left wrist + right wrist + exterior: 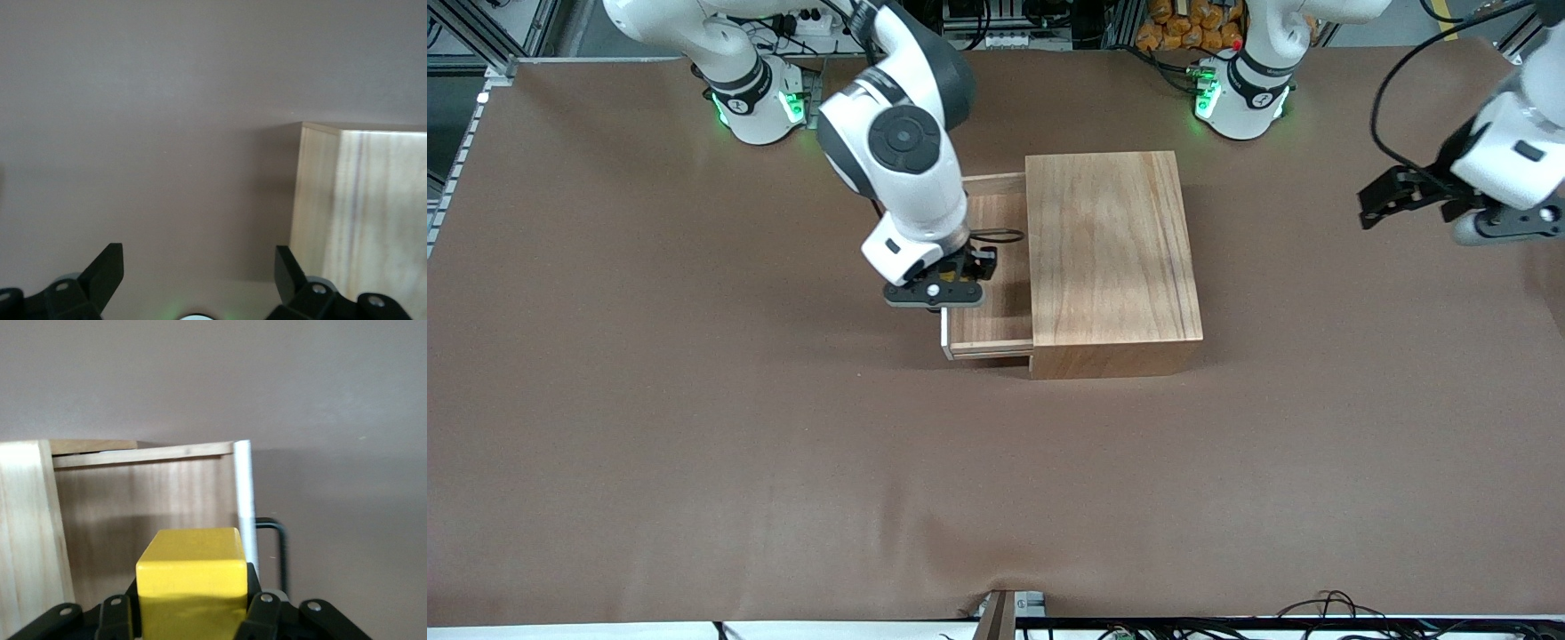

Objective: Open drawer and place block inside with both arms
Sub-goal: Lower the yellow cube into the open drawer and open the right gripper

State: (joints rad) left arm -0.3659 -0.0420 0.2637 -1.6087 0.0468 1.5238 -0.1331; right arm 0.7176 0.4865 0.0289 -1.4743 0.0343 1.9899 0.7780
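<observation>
The drawer (996,324) stands pulled out of the light-wood box (1112,258) toward the right arm's end of the table. My right gripper (945,289) hangs over the open drawer, by its white front panel (943,336). It is shut on the yellow block (193,577). The right wrist view shows the drawer floor (147,513), the white panel (243,500) and the black handle (281,550) below the block. My left gripper (1383,200) is open and empty, up over the table at the left arm's end, apart from the box. Its fingers (107,270) frame bare cloth, with the box (360,213) to one side.
Brown cloth (783,462) covers the whole table. The two arm bases (760,102) stand along the edge farthest from the front camera. Cables and a bracket (1000,613) lie at the edge nearest the front camera.
</observation>
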